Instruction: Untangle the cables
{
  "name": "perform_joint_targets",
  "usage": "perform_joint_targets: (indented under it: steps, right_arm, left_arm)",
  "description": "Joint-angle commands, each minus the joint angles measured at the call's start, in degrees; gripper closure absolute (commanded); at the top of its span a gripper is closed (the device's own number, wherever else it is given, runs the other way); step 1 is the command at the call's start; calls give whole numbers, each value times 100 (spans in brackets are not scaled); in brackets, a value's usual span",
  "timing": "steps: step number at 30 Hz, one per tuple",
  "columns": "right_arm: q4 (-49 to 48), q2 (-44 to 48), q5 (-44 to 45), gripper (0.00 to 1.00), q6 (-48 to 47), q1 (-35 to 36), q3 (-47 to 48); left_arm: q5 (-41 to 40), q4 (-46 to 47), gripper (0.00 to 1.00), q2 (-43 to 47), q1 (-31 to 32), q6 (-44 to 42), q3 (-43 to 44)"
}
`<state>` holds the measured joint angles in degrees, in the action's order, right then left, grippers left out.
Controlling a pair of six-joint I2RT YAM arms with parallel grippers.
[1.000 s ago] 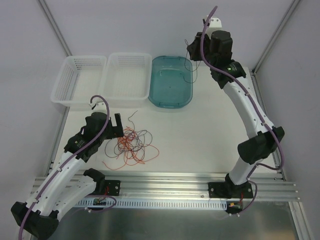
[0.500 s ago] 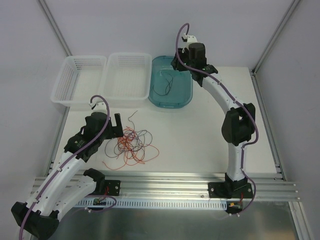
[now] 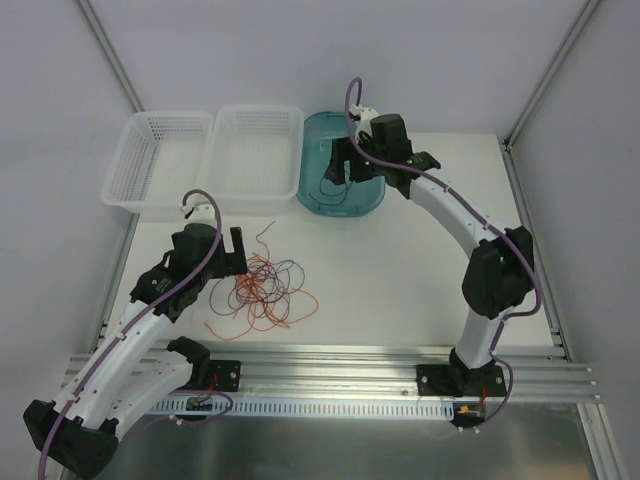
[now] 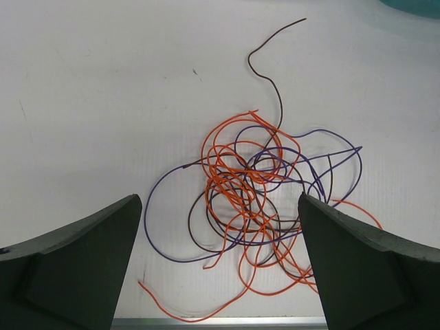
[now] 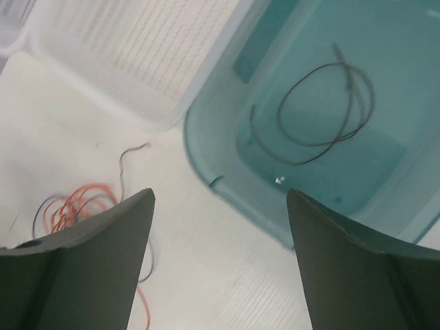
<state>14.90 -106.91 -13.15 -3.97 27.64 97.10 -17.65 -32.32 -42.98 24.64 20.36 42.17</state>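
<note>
your left gripper [image 4: 218, 206] and right gripper [image 5: 220, 199] both sit apart and empty, cables [image 4: 247, 206] look limp, light, snag-prone, so pinch the dark loose tail [image 4: 273, 88] sticking out.

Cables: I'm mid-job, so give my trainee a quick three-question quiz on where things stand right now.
1. True or false: the right gripper is shut on a cable.
2. Where is the lone dark cable? A) in a white basket; B) in the teal bin; C) held by the right gripper.
3. Fill in: the tangle lies below the open ____ gripper.

Key:
1. False. It is open above the teal bin.
2. B.
3. Left: the left gripper.
</note>
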Motion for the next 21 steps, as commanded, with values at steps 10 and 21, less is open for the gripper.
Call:
perform_joint_targets:
  steps: [10,21]
  right_arm:
    - [-522,971,-189,18,1011,1893,-2397]
    - [-1463,-241,-109,21,1899,2799,-2178]
  left_arm:
    - [51,32,1,-18,-47,56,-51]
    - [-239,15,1,378,-56,109,-95]
